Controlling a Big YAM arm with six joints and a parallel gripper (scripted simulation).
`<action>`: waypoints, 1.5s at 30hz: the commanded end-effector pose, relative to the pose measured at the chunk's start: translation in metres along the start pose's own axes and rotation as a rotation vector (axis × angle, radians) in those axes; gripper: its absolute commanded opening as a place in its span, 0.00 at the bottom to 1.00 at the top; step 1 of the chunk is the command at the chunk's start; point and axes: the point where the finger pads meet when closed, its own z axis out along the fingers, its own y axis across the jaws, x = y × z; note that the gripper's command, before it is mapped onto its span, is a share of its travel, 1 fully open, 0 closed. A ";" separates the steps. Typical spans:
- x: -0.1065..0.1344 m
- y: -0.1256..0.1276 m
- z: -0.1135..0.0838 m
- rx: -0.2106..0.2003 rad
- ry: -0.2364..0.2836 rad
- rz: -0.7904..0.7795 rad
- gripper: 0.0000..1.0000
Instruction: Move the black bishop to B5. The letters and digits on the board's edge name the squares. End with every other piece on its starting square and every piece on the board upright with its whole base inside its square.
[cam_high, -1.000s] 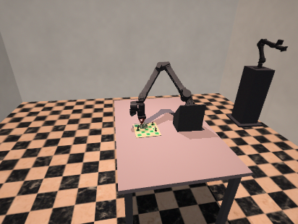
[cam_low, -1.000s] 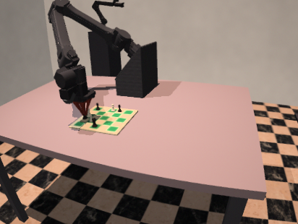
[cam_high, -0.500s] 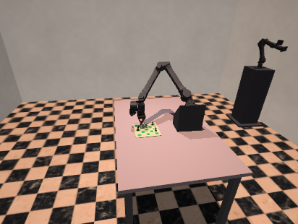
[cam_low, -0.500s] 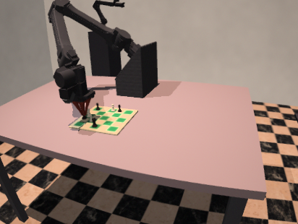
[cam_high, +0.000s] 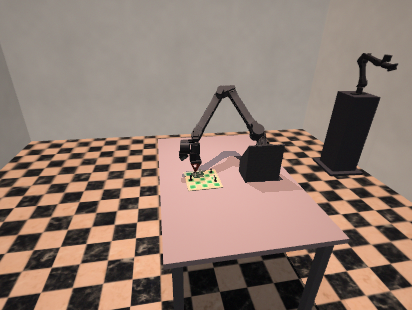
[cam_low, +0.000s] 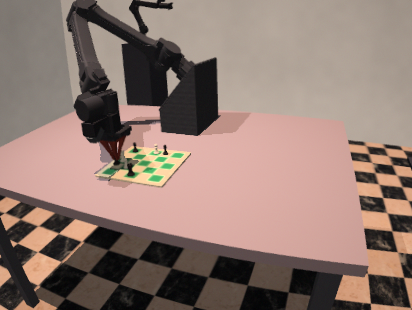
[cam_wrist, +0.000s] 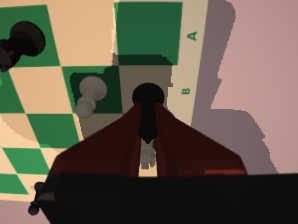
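The small green and cream chessboard (cam_low: 145, 165) lies on the pink table and also shows in the top view (cam_high: 203, 180). My gripper (cam_low: 116, 151) points straight down over the board's left end, and its red fingers are shut on the black bishop (cam_wrist: 148, 100). The bishop hangs upright, low over the edge square beside the letter B (cam_wrist: 185, 91); I cannot tell whether its base touches the board. A white pawn (cam_wrist: 90, 94) stands on the neighbouring green square, apart from the fingers. A pale piece (cam_wrist: 146, 154) shows partly between the fingers, lower down.
Other pieces stand upright on the board: a black piece (cam_low: 131, 171) near the front edge, another black piece (cam_low: 134, 148), and a white piece (cam_low: 156, 150) and a black piece (cam_low: 165, 149) at the far end. The arm's dark base block (cam_low: 191, 97) stands behind the board.
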 end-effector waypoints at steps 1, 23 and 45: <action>-0.001 0.000 -0.002 -0.003 -0.005 -0.008 0.00; -0.005 0.000 -0.002 -0.003 -0.005 -0.012 0.00; -0.006 0.000 -0.002 -0.003 -0.005 -0.012 0.00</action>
